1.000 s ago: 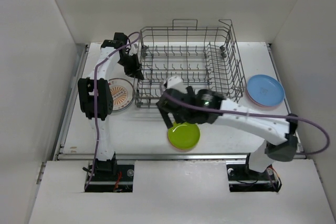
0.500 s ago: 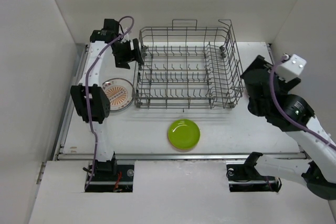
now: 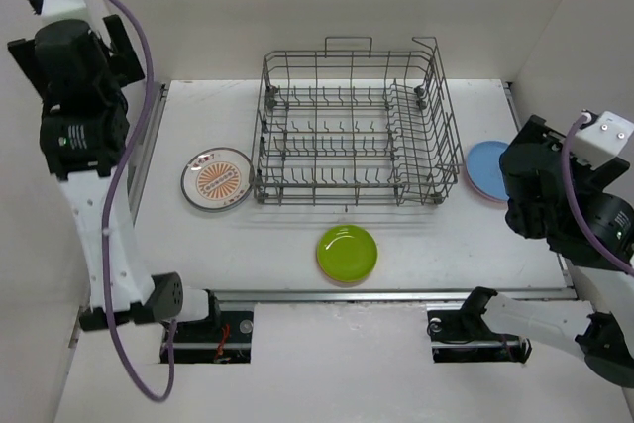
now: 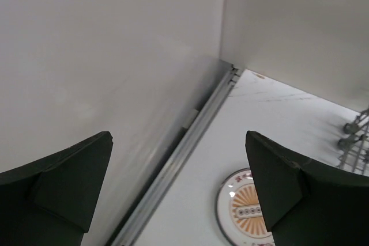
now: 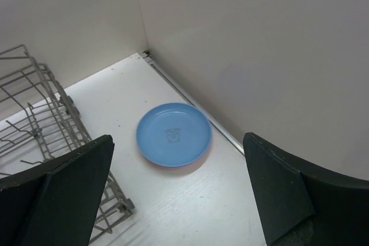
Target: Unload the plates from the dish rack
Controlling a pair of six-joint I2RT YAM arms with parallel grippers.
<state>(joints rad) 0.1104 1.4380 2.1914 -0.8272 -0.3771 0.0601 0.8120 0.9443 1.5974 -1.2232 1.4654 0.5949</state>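
Note:
The grey wire dish rack (image 3: pixel 352 131) stands mid-table with no plate showing in its tines. A white plate with an orange sunburst (image 3: pixel 217 179) lies left of it. In front lies a lime green plate (image 3: pixel 347 252). At the right a light blue plate (image 5: pixel 173 135) rests on a pink one, half hidden by my right arm in the top view. My left gripper (image 4: pixel 179 159) hangs open high over the table's left edge, the sunburst plate (image 4: pixel 242 208) below its right finger. My right gripper (image 5: pixel 177 148) is open high above the blue plate, holding nothing.
White walls close in the table on the left, back and right. A metal rail (image 4: pixel 190 136) runs along the left edge and another (image 5: pixel 196 108) along the right wall. The rack's corner (image 5: pixel 40 119) lies left of the right gripper.
My left arm has swung from the rack's left end up to the far left wall, and its gripper has opened. My right arm left the green plate for the right side.

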